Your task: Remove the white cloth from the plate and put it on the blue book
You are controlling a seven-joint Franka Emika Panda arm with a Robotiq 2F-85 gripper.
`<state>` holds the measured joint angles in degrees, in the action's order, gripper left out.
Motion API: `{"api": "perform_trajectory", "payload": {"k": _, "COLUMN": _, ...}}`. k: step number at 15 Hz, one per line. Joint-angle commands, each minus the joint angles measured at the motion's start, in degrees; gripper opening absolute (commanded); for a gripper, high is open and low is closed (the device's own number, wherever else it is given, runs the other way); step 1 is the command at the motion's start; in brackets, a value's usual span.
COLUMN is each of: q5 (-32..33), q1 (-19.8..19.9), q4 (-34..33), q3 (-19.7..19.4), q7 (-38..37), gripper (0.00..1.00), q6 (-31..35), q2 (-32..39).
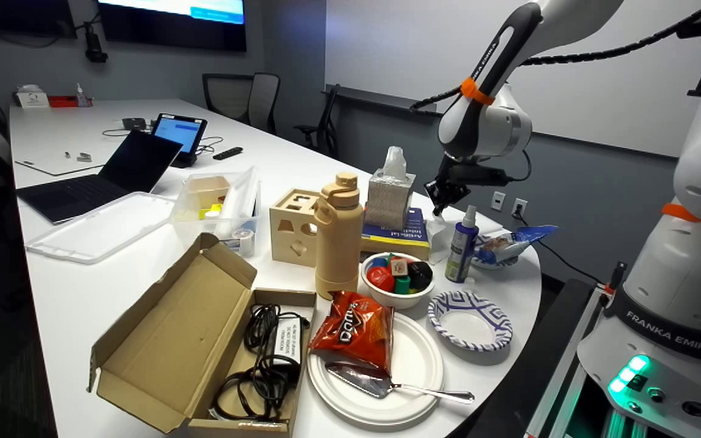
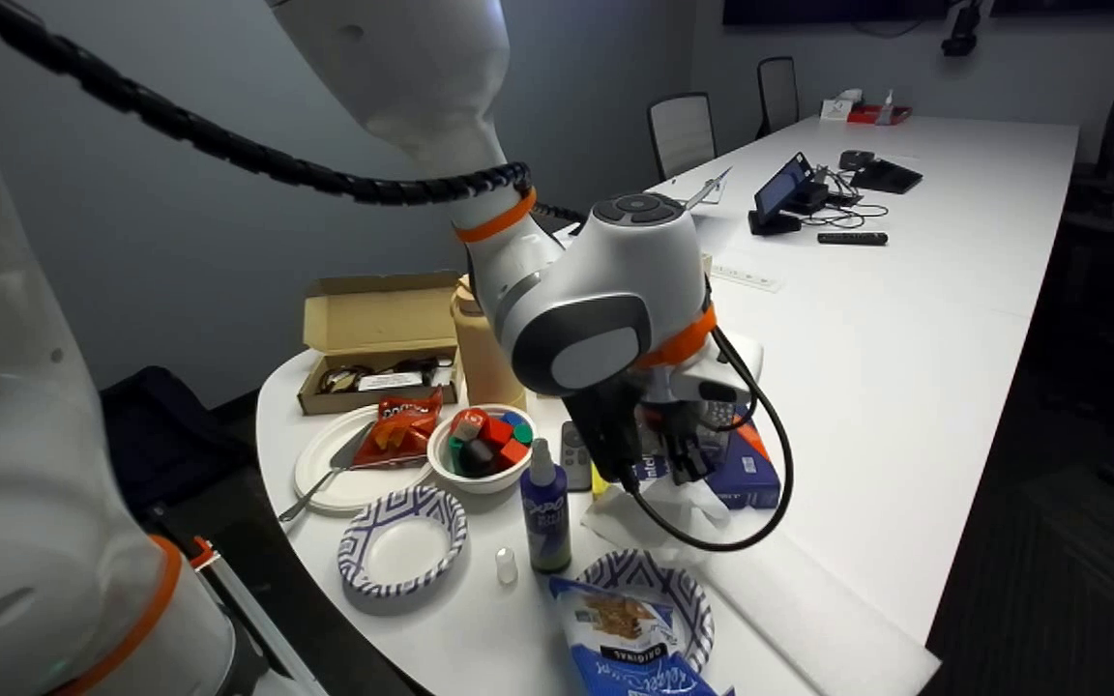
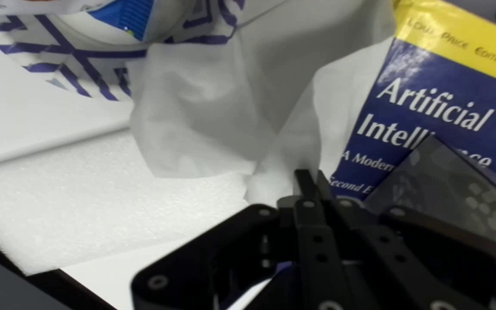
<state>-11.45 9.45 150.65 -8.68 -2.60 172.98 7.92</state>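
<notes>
A long white tabletop (image 2: pixel 905 406) carries the things, and the fingers (image 3: pixel 308 187) sit low over its rounded end. Grey walls (image 2: pixel 557 87) close in the room. In an exterior view a whiteboard (image 1: pixel 387 55) hangs behind and above the fingers; a lit screen (image 1: pixel 216 11) is mounted well apart from them, and mesh chairs (image 1: pixel 263 100) stand along the tabletop's edge. Far from the fingers, up the tabletop, are a tablet (image 1: pixel 177 135) and a laptop (image 1: pixel 140 158).

The fingers are closed together, the tips nearly meeting, with a thin fold of the cloth (image 3: pixel 196 116) pinched between them. The rest of the cloth lies crumpled ahead and to the left of the fingers in the wrist view, partly over the rim of a patterned plate (image 3: pixel 84 73) that bears a blue bag (image 2: pixel 615 638). Right of the fingers in that view, just beside them, is the book (image 3: pixel 446 86); the cloth comes up against its edge, overlap hard to tell. A tissue box (image 1: pixel 390 201) stands on the book, near the fingers. A foam strip (image 3: pixel 101 202) lies left of the fingers, partly under the cloth.

Near the fingers also stands a spray bottle (image 1: pixel 461 249). Farther from them are a bowl (image 1: pixel 396 301) of blocks (image 1: pixel 381 278), a second patterned plate (image 1: pixel 472 328), a flask (image 1: pixel 338 243), a wooden box (image 1: pixel 283 249), an open carton (image 1: pixel 162 337) and a white plate (image 1: pixel 425 356) with a red bag (image 1: pixel 359 331) and a cake server (image 1: pixel 362 380).
</notes>
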Motion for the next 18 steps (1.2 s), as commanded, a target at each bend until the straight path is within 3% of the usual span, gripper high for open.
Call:
{"api": "perform_trajectory", "payload": {"k": 1, "q5": 3.73, "q1": -2.63, "q4": 1.43, "q3": -0.15, "q7": -2.53, "gripper": 0.0, "q6": 2.66, "q2": -1.97}}
{"api": "perform_trajectory", "payload": {"k": 5, "q5": 6.08, "q1": -4.43, "q4": 1.15, "q3": -0.63, "q7": -4.19, "gripper": 0.0, "q6": 7.01, "q2": -1.4}}
{"api": "perform_trajectory", "payload": {"k": 9, "q5": 4.46, "q1": -4.65, "q4": 0.72, "q3": 0.28, "q7": -4.72, "gripper": 0.0, "q6": 9.82, "q2": -0.57}}
{"api": "perform_trajectory", "payload": {"k": 14, "q5": 0.66, "q1": -3.17, "q4": 0.4, "q3": 4.75, "q7": -5.97, "gripper": 0.0, "q6": 10.24, "q2": 0.06}}
{"api": "perform_trajectory", "payload": {"k": 15, "q5": 0.13, "q1": -3.03, "q4": 0.33, "q3": 5.45, "q7": -6.06, "gripper": 0.26, "q6": 10.24, "q2": 0.27}}
{"api": "perform_trajectory", "payload": {"k": 16, "q5": -0.71, "q1": -2.55, "q4": 0.24, "q3": 6.57, "q7": -5.86, "gripper": 0.28, "q6": 10.02, "q2": 0.28}}
{"api": "perform_trajectory", "payload": {"k": 18, "q5": -1.29, "q1": -2.53, "q4": 0.37, "q3": 6.88, "q7": -5.78, "gripper": 0.43, "q6": 10.23, "q2": 0.38}}
